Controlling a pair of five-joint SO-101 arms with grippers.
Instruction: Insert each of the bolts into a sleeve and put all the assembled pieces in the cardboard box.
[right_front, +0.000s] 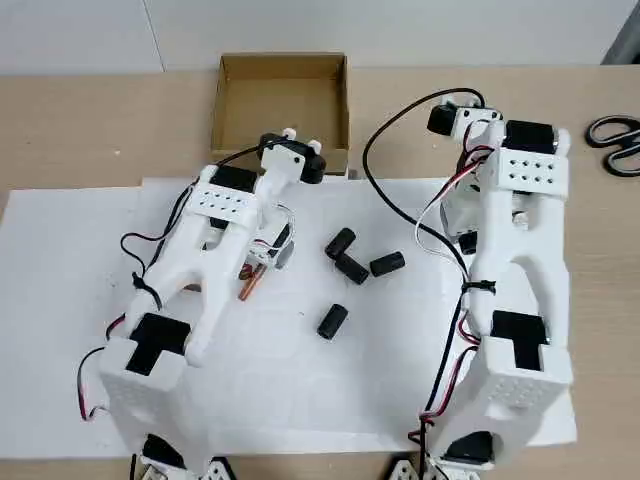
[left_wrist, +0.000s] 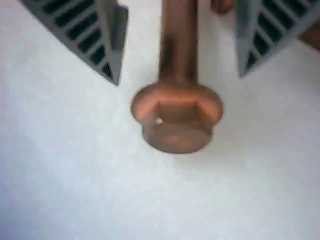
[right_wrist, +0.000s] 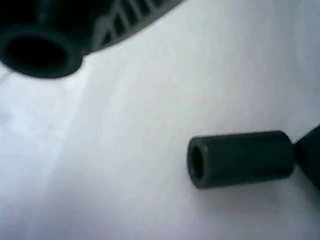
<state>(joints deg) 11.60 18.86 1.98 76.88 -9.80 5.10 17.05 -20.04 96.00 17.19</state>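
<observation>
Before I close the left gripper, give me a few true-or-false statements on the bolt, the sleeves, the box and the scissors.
1. The cardboard box holds no assembled pieces. True.
2. The left gripper is clamped on the bolt. False: it is open, with a finger on either side of the shank, and the bolt lies on the white paper.
3. Four sleeves lie loose in the middle of the paper. True.
4. The scissors lie inside the box. False: they lie on the bare table, off the paper.
</observation>
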